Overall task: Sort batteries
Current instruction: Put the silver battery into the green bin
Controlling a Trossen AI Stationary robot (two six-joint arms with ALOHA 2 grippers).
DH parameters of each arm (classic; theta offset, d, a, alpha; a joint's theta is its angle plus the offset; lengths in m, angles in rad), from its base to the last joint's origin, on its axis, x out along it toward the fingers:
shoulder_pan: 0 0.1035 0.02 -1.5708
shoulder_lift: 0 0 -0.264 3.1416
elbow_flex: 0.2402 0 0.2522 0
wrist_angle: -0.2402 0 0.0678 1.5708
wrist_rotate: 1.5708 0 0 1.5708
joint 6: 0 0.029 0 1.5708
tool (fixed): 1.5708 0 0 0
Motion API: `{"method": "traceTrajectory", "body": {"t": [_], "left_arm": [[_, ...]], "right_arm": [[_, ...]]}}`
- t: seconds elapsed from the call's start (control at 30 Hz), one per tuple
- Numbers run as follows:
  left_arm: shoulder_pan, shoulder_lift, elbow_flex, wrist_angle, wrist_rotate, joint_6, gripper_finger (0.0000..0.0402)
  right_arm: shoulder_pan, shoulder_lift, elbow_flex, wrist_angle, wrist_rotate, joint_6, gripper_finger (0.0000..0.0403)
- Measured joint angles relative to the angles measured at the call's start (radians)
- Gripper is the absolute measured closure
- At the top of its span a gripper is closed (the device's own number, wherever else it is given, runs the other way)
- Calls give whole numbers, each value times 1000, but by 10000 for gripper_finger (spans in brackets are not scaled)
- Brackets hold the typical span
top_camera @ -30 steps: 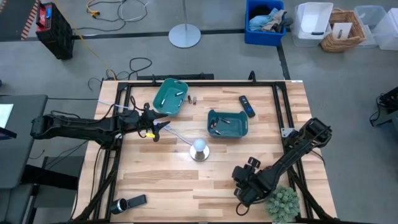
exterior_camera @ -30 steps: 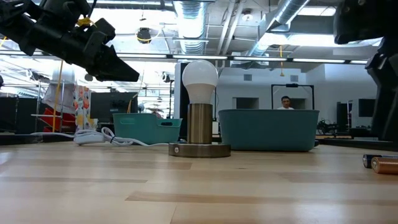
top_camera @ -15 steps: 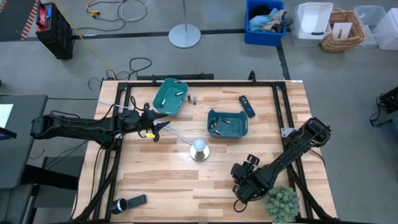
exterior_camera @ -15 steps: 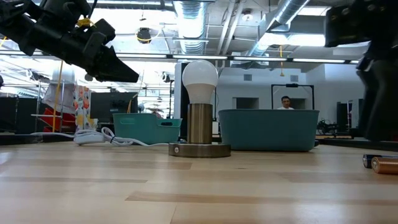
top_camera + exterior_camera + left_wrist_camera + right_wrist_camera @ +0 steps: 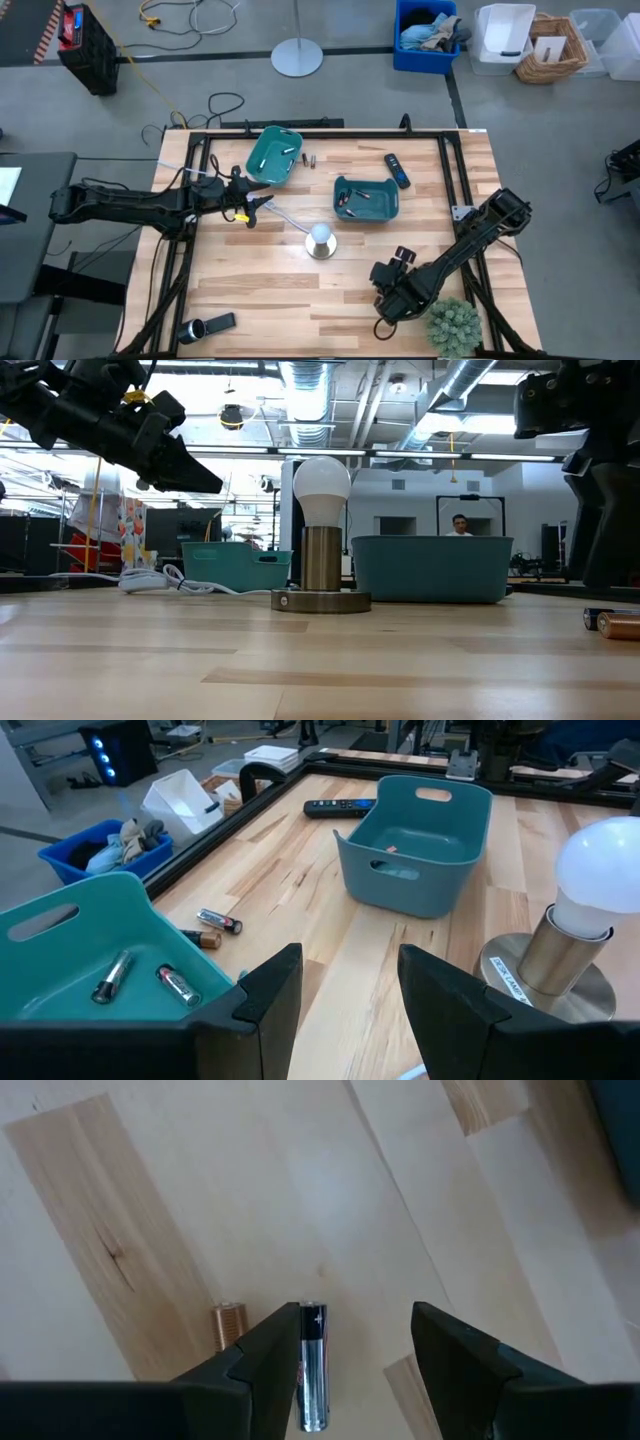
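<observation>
Overhead sees the whole table point(image 5: 300, 290); the level tabletop camera shares its lamp point(image 5: 321, 530).

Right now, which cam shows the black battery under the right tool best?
Right wrist view: the black battery lies between the open right tool fingers, plus mark readable. Low view shows only battery ends at the frame edge. High view: hidden by the arm. Left wrist: absent.

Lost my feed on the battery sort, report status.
Right gripper open, low over two loose batteries near table's front edge. Left gripper open, empty, beside left bin. Two more batteries loose behind. Path unobstructed.
</observation>
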Motion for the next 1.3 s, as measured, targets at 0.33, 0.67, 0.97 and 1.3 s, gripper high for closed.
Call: {"method": "traceTrajectory", "body": {"t": [0.33,0.67,0.97,1.3], "left_arm": [[0,0,0,0,0,0,239],[0,0,0,1,0,0,239],[0,0,0,1,0,1,240],[0,0,0,0,0,1,239]], "right_arm": [[1,0,0,16,-10,0,194],[14,0,0,43,-11,-23,194],[32,-1,-12,6,-21,20,194],[47,-1,-64,54,-25,57,194]]}}
